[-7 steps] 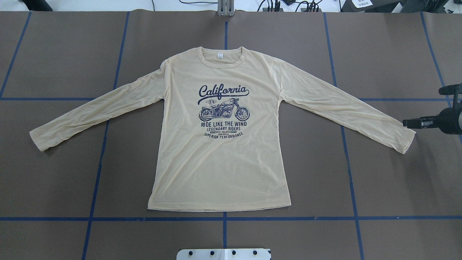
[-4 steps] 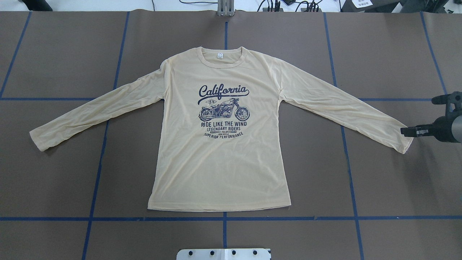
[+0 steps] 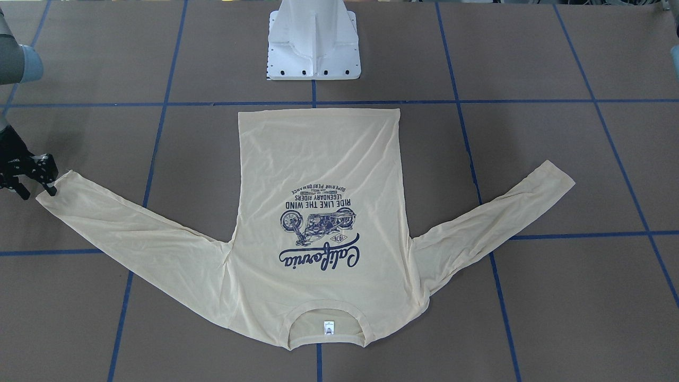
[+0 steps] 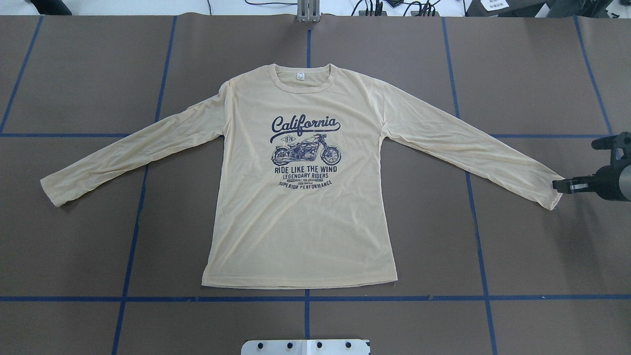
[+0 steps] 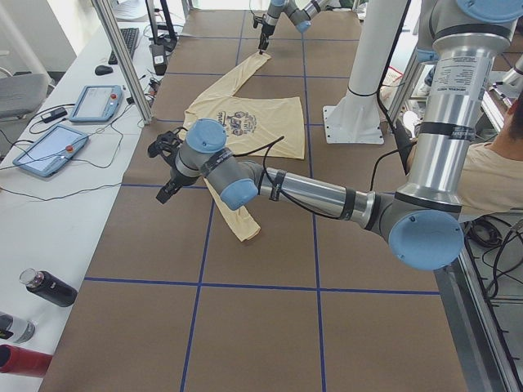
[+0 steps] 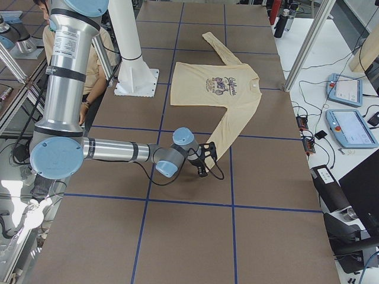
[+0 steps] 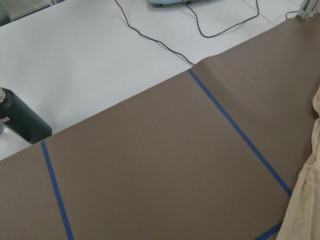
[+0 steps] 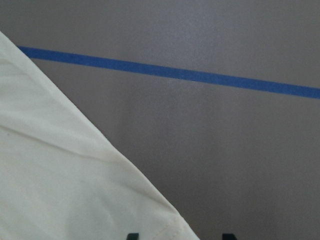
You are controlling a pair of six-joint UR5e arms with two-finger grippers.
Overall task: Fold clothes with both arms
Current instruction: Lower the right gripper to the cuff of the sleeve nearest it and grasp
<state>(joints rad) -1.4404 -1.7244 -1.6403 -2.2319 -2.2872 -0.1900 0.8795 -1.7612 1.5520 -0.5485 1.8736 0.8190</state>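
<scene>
- At the table's right edge, the right claw, fingers apart, straddles the T-shirt's cuff, probably to pinch it for folding.
- Left claw hangs left; open and empty.

Beside the T-shirt, the right arm is cut off at its cuff; the left gripper is out of the overhead view, but seen open in the left view.

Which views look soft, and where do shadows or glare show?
Right wrist view: close and slightly soft on the shirt. Overhead view: sharp, print legible, a faint shadow on the table beside the right gripper. Left wrist view: the white bench nearly washed out.
</scene>
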